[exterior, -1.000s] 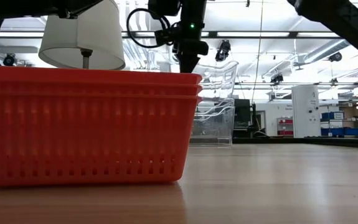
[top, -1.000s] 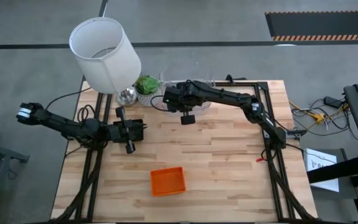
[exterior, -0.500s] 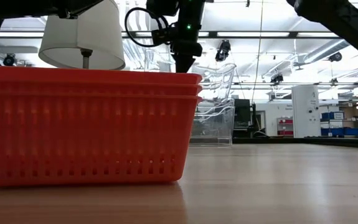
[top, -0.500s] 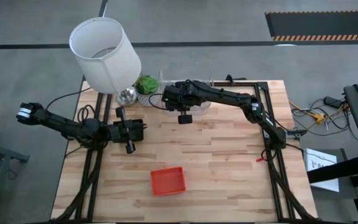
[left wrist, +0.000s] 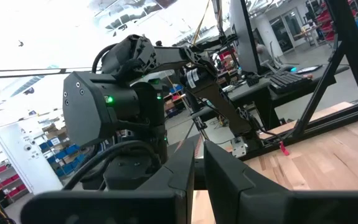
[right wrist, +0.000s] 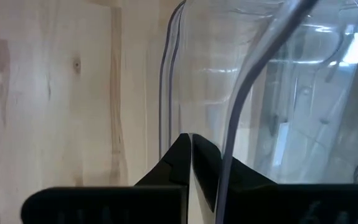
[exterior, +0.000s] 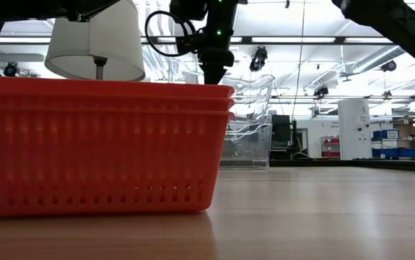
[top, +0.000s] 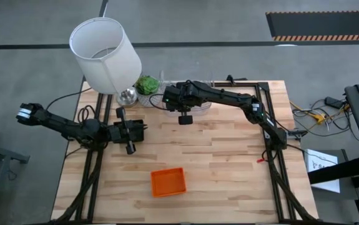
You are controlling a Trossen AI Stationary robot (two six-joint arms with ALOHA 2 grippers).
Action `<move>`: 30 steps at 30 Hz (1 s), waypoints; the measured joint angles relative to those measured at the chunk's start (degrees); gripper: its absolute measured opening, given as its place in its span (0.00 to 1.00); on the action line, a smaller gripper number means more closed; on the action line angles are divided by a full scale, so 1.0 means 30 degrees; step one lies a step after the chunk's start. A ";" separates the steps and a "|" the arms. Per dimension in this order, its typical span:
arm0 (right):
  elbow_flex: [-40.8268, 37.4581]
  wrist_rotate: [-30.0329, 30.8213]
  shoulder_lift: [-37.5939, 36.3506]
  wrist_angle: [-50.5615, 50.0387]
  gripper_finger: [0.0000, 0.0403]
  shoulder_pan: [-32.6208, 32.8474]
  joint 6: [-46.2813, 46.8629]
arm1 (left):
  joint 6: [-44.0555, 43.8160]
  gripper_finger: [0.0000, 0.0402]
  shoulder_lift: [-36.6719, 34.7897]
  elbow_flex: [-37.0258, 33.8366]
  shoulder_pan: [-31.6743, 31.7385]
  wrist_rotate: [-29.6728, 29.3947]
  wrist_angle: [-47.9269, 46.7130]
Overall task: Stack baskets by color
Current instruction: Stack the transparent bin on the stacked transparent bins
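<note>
Nested red-orange baskets (top: 168,181) (exterior: 99,144) sit on their bases near the table's front edge. Clear baskets (top: 198,103) (exterior: 247,141) stand at the far edge, beside the plant. One clear basket (exterior: 256,85) is tilted above them, with my right gripper (top: 184,119) (exterior: 214,72) (right wrist: 191,146) shut on it. My left gripper (top: 143,128) (left wrist: 197,165) waits shut at the table's left side, raised, pointing toward the right arm, and holds nothing I can see. My right gripper pinches the tilted clear basket's thin wall at its rim (right wrist: 166,127) between its two fingers. It comes slanting down from above. The basket sits tilted and raised over the other clear baskets; whether its lower part rests on them I cannot tell.
A white lampshade (top: 104,55) on its stand and a small green plant (top: 147,84) crowd the far left corner. Bare wood lies between the red-orange baskets and the clear ones and across the table's right half (top: 241,169).
</note>
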 joint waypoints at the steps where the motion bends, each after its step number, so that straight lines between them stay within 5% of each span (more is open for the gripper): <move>1: -0.0016 -0.0004 0.0000 -0.0007 0.02 0.0000 0.0088 | 0.0000 0.05 0.0000 0.0000 -0.0004 0.0000 0.0000; 30: -0.1587 0.0003 0.0000 0.1510 0.02 -0.0384 0.0124 | -0.0022 0.05 0.0000 0.0007 0.0003 0.0000 -0.0007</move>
